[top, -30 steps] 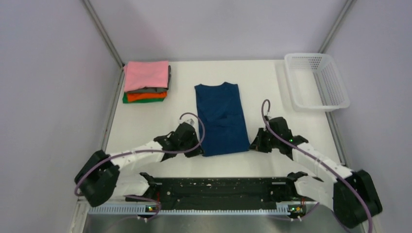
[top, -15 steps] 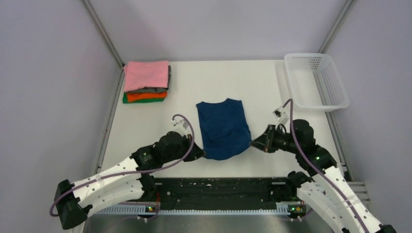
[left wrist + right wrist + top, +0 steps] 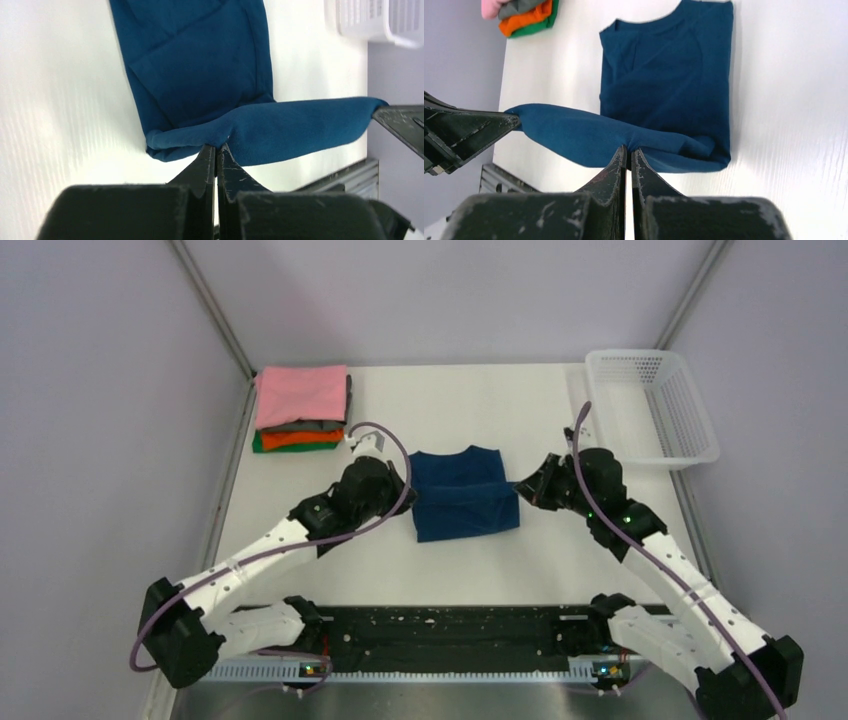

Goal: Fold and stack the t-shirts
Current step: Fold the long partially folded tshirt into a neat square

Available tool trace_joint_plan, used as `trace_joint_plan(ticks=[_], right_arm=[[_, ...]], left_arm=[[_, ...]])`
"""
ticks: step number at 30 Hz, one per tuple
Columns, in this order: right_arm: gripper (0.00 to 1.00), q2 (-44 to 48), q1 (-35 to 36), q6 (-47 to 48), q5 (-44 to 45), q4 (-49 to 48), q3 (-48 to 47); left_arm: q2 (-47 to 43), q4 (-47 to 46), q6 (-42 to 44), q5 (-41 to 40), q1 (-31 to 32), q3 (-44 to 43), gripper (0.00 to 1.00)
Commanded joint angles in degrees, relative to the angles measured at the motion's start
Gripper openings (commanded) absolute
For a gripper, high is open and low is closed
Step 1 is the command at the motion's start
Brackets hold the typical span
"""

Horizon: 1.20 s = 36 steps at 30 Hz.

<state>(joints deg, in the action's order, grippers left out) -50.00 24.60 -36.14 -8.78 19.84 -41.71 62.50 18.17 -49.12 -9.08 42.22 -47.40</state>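
Observation:
The navy blue t-shirt (image 3: 462, 494) lies mid-table, its lower half lifted and doubled over toward the collar. My left gripper (image 3: 405, 487) is shut on its left bottom corner (image 3: 220, 140). My right gripper (image 3: 522, 486) is shut on its right bottom corner (image 3: 629, 145). The hem hangs stretched between the two grippers, above the upper part of the shirt (image 3: 674, 75). A stack of folded t-shirts (image 3: 300, 408), pink on top, then grey, orange and green, sits at the far left; it also shows in the right wrist view (image 3: 524, 15).
A white mesh basket (image 3: 652, 405) stands at the far right of the table, also in the left wrist view (image 3: 375, 20). A black rail (image 3: 450, 635) runs along the near edge between the arm bases. Grey walls close in both sides.
Both grippers have carried the shirt's bottom hem away from the near edge toward the collar, folding the shirt to about half its length. Both arms have stretched further out.

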Motion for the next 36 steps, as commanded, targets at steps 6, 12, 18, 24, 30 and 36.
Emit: trace_joint_plan(ticks=[6,12,18,24,30,36], right_arm=[[0.0,-12.8,-6.66,1.0,0.09,-12.63,-7.17],[0.0,-21.86,-9.08,1.6,-2.0,-18.07,-11.02],[0.0,-30.8,-9.85,1.36,-2.39,-21.97,-13.93],[0.0,-39.67,-10.1,1.21,-2.09,-23.63,-17.1],[0.0,-44.62,-10.13,0.6,0.95,-25.63,-18.0],[0.0,-48.79,-10.1,-1.3,2.99,-27.15,-19.43]], left_arm=[[9.31,-4.38,6.97,5.05,-10.86,-8.29,0.0],[18.57,-3.93,8.25,7.74,-14.88,-14.55,0.0],[26.48,-2.47,8.51,8.79,-17.55,-19.8,0.0],[33.3,-0.78,9.48,8.21,-18.89,-24.55,0.0],[39.95,1.13,10.79,10.78,-19.89,-29.75,0.0],[46.16,2.81,11.05,13.4,-20.34,-35.6,0.0]])
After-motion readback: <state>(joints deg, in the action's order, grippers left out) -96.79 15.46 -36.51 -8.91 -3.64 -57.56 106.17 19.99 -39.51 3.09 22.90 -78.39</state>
